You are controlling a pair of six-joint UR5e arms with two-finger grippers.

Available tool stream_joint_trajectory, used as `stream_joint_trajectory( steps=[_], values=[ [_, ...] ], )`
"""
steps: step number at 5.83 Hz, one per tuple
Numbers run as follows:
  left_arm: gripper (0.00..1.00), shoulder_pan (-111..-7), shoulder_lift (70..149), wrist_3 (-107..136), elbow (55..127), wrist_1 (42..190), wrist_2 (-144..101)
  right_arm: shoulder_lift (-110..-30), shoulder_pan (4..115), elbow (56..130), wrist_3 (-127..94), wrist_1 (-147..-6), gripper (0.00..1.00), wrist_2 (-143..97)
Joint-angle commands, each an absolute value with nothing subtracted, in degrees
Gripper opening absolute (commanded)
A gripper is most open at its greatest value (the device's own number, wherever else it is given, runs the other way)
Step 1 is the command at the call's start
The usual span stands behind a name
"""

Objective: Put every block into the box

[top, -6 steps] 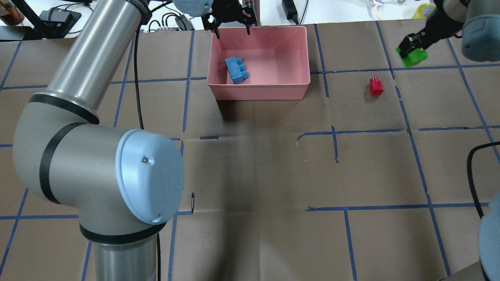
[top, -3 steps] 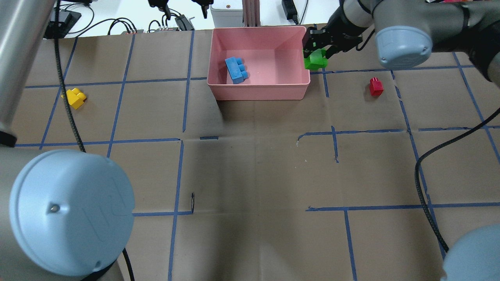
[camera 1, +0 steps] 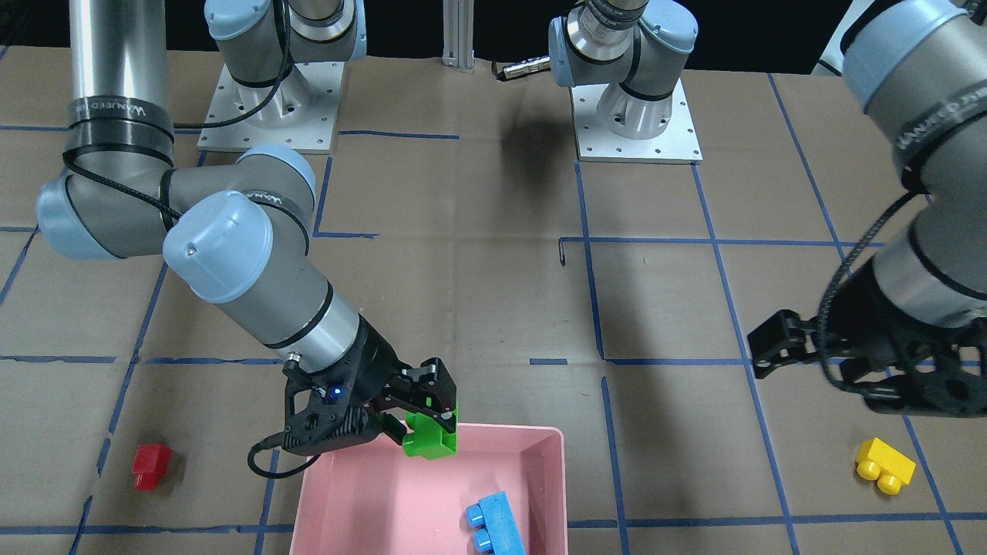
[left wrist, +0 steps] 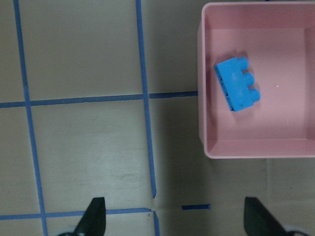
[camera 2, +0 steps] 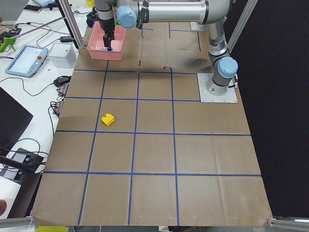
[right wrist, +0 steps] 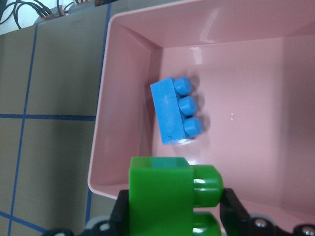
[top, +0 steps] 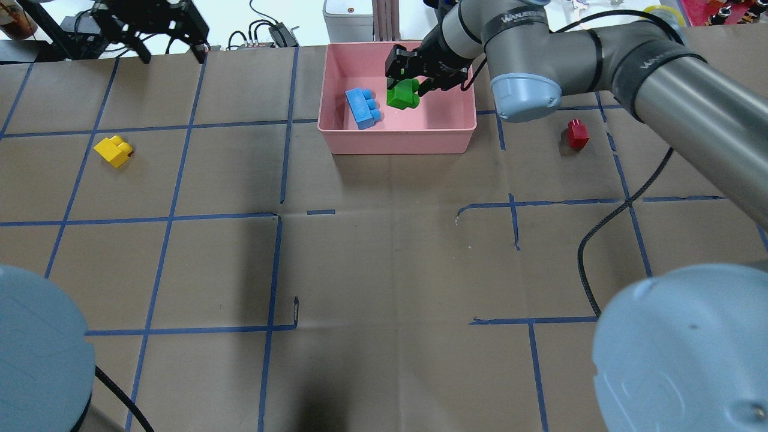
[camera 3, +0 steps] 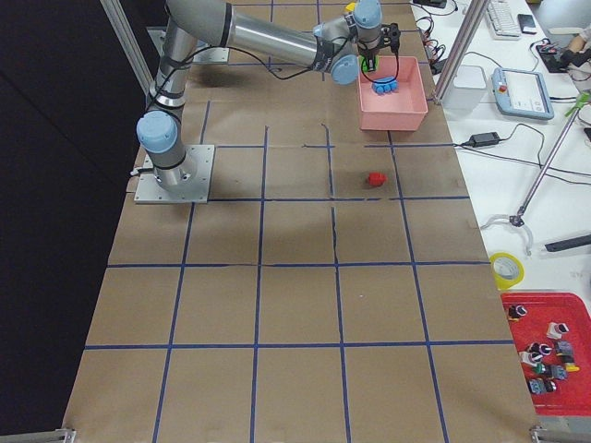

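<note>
My right gripper point(top: 403, 84) is shut on the green brick point(top: 402, 96) and holds it over the pink box point(top: 396, 141), just right of the light-blue brick point(top: 363, 108) lying inside. The right wrist view shows the green brick point(right wrist: 162, 196) between the fingers, above the box's near rim point(right wrist: 101, 147). The red brick point(top: 578, 133) sits on the table right of the box. The yellow brick point(top: 114, 150) sits at the far left. My left gripper point(top: 171, 54) is open and empty high above the table, between the yellow brick and the box.
An aluminium post point(top: 384, 18), a white unit point(top: 348, 15) and cables point(top: 270, 30) stand behind the box, past the table's far edge. A black cable point(top: 606, 240) hangs from my right arm over the table. The arm bases point(camera 1: 636, 116) are bolted at my side.
My right gripper carried the green brick leftward, from the box's right rim to over its inside. My left gripper moved left and up, away from the box.
</note>
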State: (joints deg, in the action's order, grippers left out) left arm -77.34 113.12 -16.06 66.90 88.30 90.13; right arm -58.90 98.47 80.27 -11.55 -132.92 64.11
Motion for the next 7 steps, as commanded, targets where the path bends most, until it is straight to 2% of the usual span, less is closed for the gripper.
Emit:
stream_joint_trajectory(
  steps=[1, 2, 3, 5, 6, 7],
  values=[
    [0.98, -66.84, 113.46, -22.41, 69.34, 86.57, 90.52, -53.88, 99.75, 74.8, -11.69, -133.77, 0.12, 63.9],
    [0.99, -63.49, 113.64, -17.8, 69.26, 86.57, 90.53, -53.88, 99.49, 74.01, -11.17, -134.12, 0.24, 63.98],
    [0.99, -59.54, 113.9, -5.31, 68.74, 85.18, 90.7, -53.79, 98.97, 72.96, -10.81, -134.12, 0.23, 64.33],
    [0.99, -53.99, 119.23, 12.14, 68.21, 84.29, 90.27, -51.78, 98.09, 69.72, -8.72, -134.47, 0.2, 64.77],
    [0.99, -53.18, 121.62, 14.74, 67.68, 80.46, 90.61, -51.16, 98.09, 68.74, -8.61, -134.39, 0.78, 64.78],
    [1.0, -53.26, 124.25, 19.55, 67.24, 75.2, 90.7, -51.41, 98.09, 69.17, -8.53, -133.34, 1.0, 64.78]
  ],
)
